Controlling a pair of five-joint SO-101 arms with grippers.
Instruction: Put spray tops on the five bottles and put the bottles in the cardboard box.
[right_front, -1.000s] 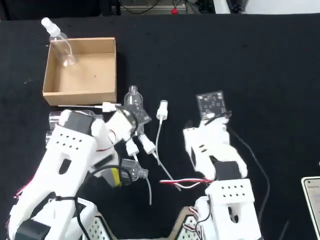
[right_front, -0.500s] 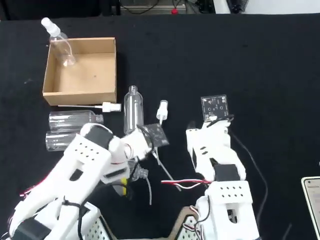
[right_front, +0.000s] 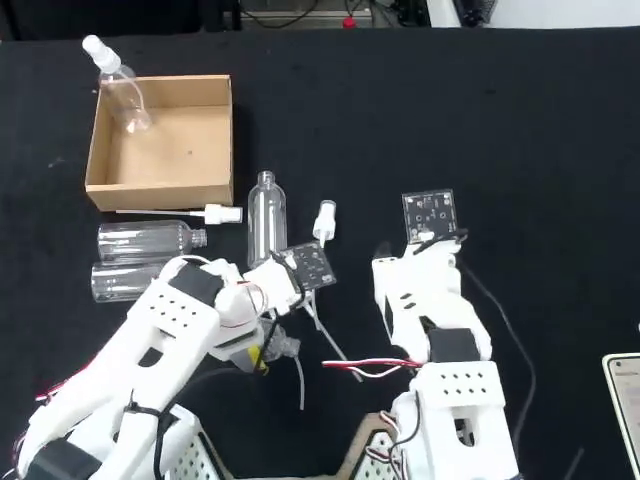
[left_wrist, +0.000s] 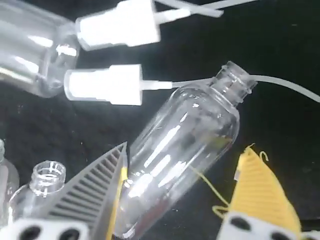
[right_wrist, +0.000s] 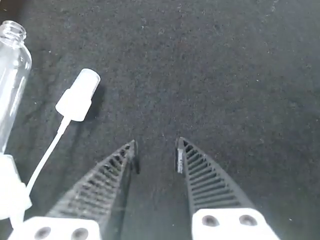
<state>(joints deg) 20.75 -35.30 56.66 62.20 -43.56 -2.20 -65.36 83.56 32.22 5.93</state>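
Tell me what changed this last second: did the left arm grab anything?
The left arm moved down and slightly to the right; the left gripper now sits open around an uncapped bottle near the base, not clamped. The right gripper barely shifted; the cardboard box and other bottles stayed put.

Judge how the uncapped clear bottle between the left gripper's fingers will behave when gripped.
Lying on its round side, the bottle would likely roll if nudged. It looks empty, so probably light. Its glossy wall may slip in the left gripper.
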